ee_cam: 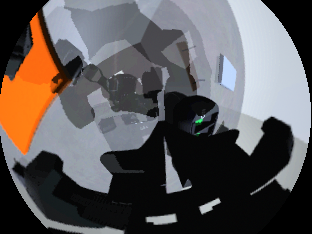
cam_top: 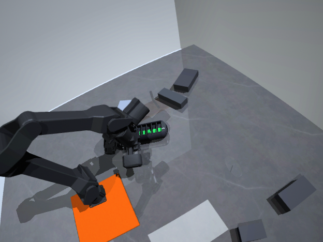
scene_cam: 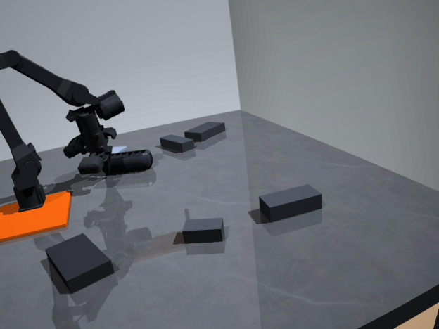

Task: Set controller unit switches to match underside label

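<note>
The dark grey controller unit (cam_top: 156, 135) (scene_cam: 133, 162) (ee_cam: 200, 121) lies on the bench with its switch side up. Several switches show green ends in the top view. My gripper (cam_top: 133, 145) (scene_cam: 105, 163) is shut and empty. It points down at the unit's left end, low over the bench and close against that end; I cannot tell whether it touches. The arm hides the unit's leftmost part in the top view. In the wrist view only the unit's near end with a green spot shows past the dark fingers. The underside label is hidden.
Two dark blocks (cam_top: 172, 97) (cam_top: 185, 79) lie beyond the unit. More blocks (scene_cam: 290, 202) (scene_cam: 202, 229) (scene_cam: 78, 261) lie nearer the front. The arm stands on an orange plate (cam_top: 109, 216) (scene_cam: 46, 212). A white sheet (cam_top: 189, 225) and a small pale blue sheet (cam_top: 124, 104) lie flat.
</note>
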### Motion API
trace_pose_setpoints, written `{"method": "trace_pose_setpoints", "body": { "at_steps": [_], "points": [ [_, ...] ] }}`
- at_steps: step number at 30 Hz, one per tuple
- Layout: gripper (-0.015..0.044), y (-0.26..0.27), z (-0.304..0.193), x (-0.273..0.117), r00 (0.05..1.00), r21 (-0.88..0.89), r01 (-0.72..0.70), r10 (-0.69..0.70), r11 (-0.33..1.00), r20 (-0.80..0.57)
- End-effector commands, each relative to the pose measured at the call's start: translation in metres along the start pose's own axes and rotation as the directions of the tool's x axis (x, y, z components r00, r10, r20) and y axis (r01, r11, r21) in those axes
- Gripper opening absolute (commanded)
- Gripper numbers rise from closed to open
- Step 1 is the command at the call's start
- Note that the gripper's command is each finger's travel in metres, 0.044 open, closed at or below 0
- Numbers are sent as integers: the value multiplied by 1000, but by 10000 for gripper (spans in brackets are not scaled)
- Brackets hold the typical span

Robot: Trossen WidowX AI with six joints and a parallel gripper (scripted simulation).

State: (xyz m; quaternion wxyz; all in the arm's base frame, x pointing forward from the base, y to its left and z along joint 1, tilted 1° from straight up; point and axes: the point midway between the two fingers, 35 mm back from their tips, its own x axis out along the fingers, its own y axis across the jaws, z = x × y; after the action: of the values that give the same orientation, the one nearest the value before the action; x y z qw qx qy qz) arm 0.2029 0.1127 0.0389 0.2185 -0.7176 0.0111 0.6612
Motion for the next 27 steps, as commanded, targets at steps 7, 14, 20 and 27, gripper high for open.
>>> {"method": "trace_pose_setpoints", "body": {
  "at_steps": [7,14,20,27],
  "points": [
    [0,3,3,7,1000,-3,-2,2,1000,8],
    [0,0,3,8,1000,-3,-2,2,1000,8],
    [0,-2,3,9,1000,-3,-2,2,1000,8],
    [0,-5,3,9,1000,-3,-2,2,1000,8]
  ]
}}
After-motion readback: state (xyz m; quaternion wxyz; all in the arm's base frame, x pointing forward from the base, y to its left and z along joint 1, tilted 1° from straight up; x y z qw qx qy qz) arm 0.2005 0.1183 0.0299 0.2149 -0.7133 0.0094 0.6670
